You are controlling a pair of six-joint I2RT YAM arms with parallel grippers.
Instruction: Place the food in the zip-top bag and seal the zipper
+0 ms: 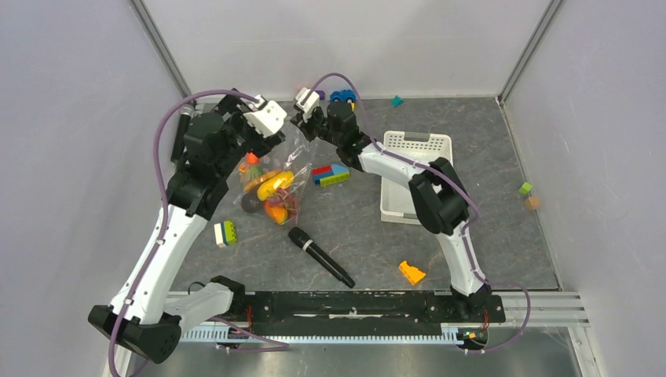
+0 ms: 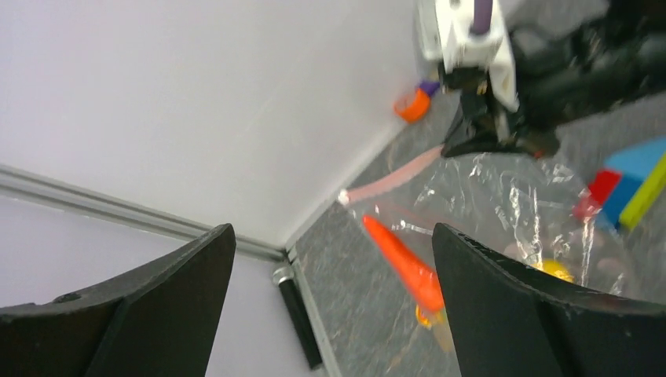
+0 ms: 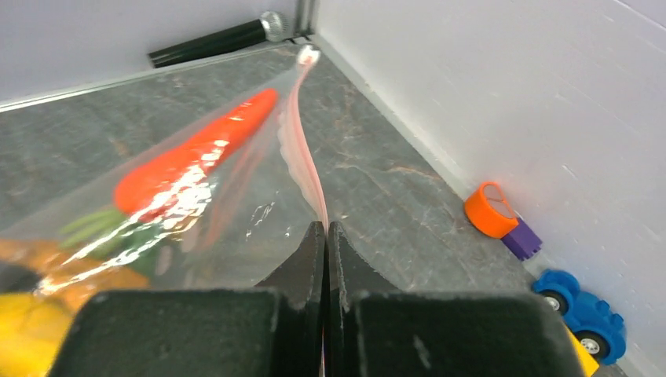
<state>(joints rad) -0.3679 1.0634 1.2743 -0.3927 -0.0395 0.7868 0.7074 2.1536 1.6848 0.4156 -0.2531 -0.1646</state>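
Note:
The zip-top bag [image 1: 275, 169] lies at the back left of the table, its mouth lifted. It holds the food [image 1: 273, 192]: yellow, orange and dark pieces, and an orange carrot [image 3: 196, 153] with green leaves near the mouth. My right gripper [image 3: 325, 228] is shut on the pink zipper [image 3: 302, 149] at one end of the bag's mouth; in the top view the right gripper [image 1: 303, 124] is above the bag's back corner. My left gripper [image 2: 331, 236] is open and empty, above and left of the bag [image 2: 503, 196], with the carrot [image 2: 404, 263] and the zipper [image 2: 393, 179] beyond it.
A white lattice basket [image 1: 416, 177] stands to the right. A black microphone [image 1: 320, 257] lies in front of the bag, another [image 3: 220, 39] by the back-left wall. Loose bricks [image 1: 330, 174], an orange wedge [image 1: 411, 272], an orange tape roll [image 3: 491, 210] and a blue toy car [image 3: 581, 314] lie around.

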